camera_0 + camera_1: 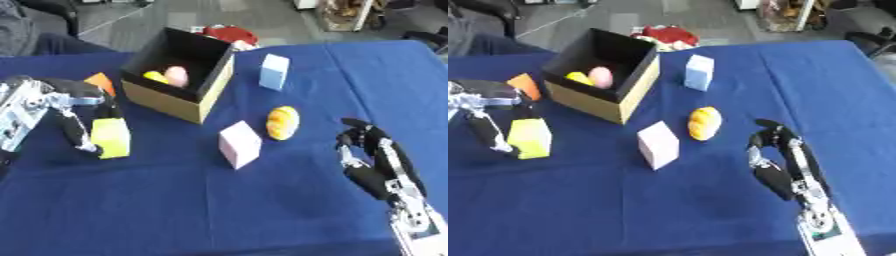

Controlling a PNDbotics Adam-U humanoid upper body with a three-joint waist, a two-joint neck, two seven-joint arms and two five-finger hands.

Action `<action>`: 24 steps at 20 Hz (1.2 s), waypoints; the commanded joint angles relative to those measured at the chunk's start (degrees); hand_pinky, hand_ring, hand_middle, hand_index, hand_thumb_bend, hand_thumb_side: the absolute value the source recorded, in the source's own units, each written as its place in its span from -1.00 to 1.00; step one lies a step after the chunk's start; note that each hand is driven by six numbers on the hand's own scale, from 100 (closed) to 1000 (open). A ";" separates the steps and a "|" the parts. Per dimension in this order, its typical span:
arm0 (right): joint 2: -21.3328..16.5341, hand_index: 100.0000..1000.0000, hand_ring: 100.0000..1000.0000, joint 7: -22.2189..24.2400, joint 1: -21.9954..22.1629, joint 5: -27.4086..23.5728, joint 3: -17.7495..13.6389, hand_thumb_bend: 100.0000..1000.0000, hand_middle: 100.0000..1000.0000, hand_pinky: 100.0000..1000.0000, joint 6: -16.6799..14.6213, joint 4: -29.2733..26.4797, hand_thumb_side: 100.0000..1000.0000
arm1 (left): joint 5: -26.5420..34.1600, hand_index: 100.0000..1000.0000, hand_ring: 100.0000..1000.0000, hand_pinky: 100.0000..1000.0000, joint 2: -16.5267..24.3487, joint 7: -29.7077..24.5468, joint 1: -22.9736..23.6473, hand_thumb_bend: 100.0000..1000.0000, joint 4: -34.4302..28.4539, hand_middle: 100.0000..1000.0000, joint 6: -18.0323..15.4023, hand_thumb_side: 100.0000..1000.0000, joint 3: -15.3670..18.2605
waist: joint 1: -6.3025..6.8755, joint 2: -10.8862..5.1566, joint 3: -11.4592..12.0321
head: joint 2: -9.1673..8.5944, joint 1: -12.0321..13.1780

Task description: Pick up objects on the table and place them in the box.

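1. The left hand (83, 127) is being shown with black fingers on a silver, boxy wrist.
2. The right hand (372, 160) is being shown black, its forearm ending in silver-white casing.

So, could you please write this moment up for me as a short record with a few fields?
surface: table with blue cloth
box: open, holds a yellow thing and a pink egg shape
left hand: fingers round the yellow block
right hand: idle, open, lower right
still on the cloth: pink block, orange-yellow oval, light blue block, orange block
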 commanded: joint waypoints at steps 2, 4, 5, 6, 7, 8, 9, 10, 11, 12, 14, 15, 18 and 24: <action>-0.89 0.60 0.08 0.01 -0.41 0.08 -0.36 -1.00 0.05 0.57 -0.14 -0.49 -0.55 | -0.18 0.27 -0.12 0.09 1.07 4.12 -0.38 -0.29 -0.75 -0.16 0.97 -1.00 1.12 | 0.44 -1.20 0.03 | 0.25 -0.03; -0.88 0.60 0.08 0.00 -0.39 0.07 -0.37 -1.00 0.05 0.57 -0.14 -0.48 -0.56 | 0.72 0.22 -0.18 0.02 1.43 5.44 -0.53 -0.34 -2.04 -0.22 1.75 -1.00 1.68 | 0.45 -1.22 0.04 | 0.25 -0.04; -0.88 0.60 0.08 -0.01 -0.38 0.06 -0.38 -1.00 0.05 0.57 -0.14 -0.47 -0.55 | 1.38 0.21 -0.18 0.00 1.69 5.94 -0.76 -0.35 -3.09 -0.23 2.21 -1.00 2.15 | 0.45 -1.24 0.05 | 0.25 -0.08; -0.89 0.60 0.08 -0.01 -0.37 0.05 -0.39 -1.00 0.05 0.57 -0.13 -0.46 -0.56 | 2.06 0.21 -0.19 0.00 1.98 6.47 -1.23 -0.35 -4.36 -0.24 2.82 -1.00 2.84 | 0.44 -1.26 0.08 | 0.25 -0.18; -0.89 0.60 0.08 -0.01 -0.36 0.04 -0.39 -1.00 0.05 0.57 -0.13 -0.45 -0.56 | 2.64 0.21 -0.19 0.00 2.24 6.96 -1.83 -0.35 -5.56 -0.24 3.53 -1.00 3.54 | 0.43 -1.29 0.10 | 0.25 -0.21; -0.90 0.60 0.08 -0.01 -0.34 0.03 -0.39 -1.00 0.05 0.57 -0.13 -0.44 -0.55 | 2.31 0.21 -0.19 0.00 2.58 7.69 -2.73 -0.34 -6.94 -0.24 4.01 -1.00 4.25 | 0.42 -1.32 0.11 | 0.25 -0.18; -0.89 0.60 0.08 -0.02 -0.31 0.01 -0.39 -1.00 0.05 0.57 -0.12 -0.43 -0.54 | 2.59 0.21 -0.19 0.01 2.58 8.47 -3.70 -0.34 -7.76 -0.24 4.89 -1.00 5.14 | 0.40 -1.36 0.13 | 0.25 -0.17; -0.90 0.60 0.08 -0.04 -0.26 -0.03 -0.38 -1.00 0.05 0.57 -0.10 -0.40 -0.55 | 2.63 0.21 -0.19 0.02 2.42 9.45 -5.14 -0.35 -8.34 -0.24 5.79 -1.00 6.01 | 0.39 -1.40 0.15 | 0.25 -0.20; -0.91 0.60 0.08 -0.05 -0.22 -0.07 -0.36 -1.00 0.05 0.57 -0.08 -0.38 -0.55 | 2.32 0.21 -0.19 0.03 2.09 10.39 -6.39 -0.34 -8.57 -0.24 6.53 -1.00 6.59 | 0.37 -1.43 0.18 | 0.25 -0.22; -0.91 0.60 0.08 -0.03 -0.19 -0.12 -0.30 -1.00 0.05 0.57 -0.05 -0.34 -0.55 | 1.50 0.21 -0.19 0.03 1.29 11.66 -8.10 -0.34 -8.38 -0.24 7.38 -1.00 7.34 | 0.33 -1.45 0.23 | 0.25 -0.17; -0.85 0.60 0.08 0.09 -0.17 -0.24 -0.12 -1.00 0.05 0.57 -0.06 -0.28 -0.55 | -0.84 0.22 -0.18 0.05 -0.86 14.36 -11.02 -0.34 -6.72 -0.24 8.72 -1.00 8.36 | 0.21 -1.47 0.19 | 0.25 -0.04; -0.83 0.60 0.08 0.16 -0.17 -0.32 -0.05 -1.00 0.05 0.57 -0.08 -0.26 -0.55 | -2.33 0.22 -0.18 0.06 -2.17 15.87 -12.33 -0.34 -5.34 -0.24 9.27 -1.00 8.75 | 0.12 -1.46 0.10 | 0.25 0.01; -0.78 0.60 0.08 0.26 -0.29 -0.52 0.07 -1.00 0.05 0.57 -0.08 -0.20 -0.55 | -7.12 0.25 -0.15 0.11 -6.55 20.03 -15.18 -0.34 0.35 -0.21 10.25 -1.00 9.56 | -0.19 -1.30 -0.42 | 0.25 0.38; -0.36 0.60 0.08 0.96 -1.88 -1.26 0.78 -1.00 0.05 0.57 -0.27 -0.38 -0.55 | -17.20 0.26 -0.15 0.12 -15.16 29.64 -18.27 -0.33 13.25 -0.21 13.04 -1.00 14.27 | -0.91 0.65 -2.90 | -1.25 1.69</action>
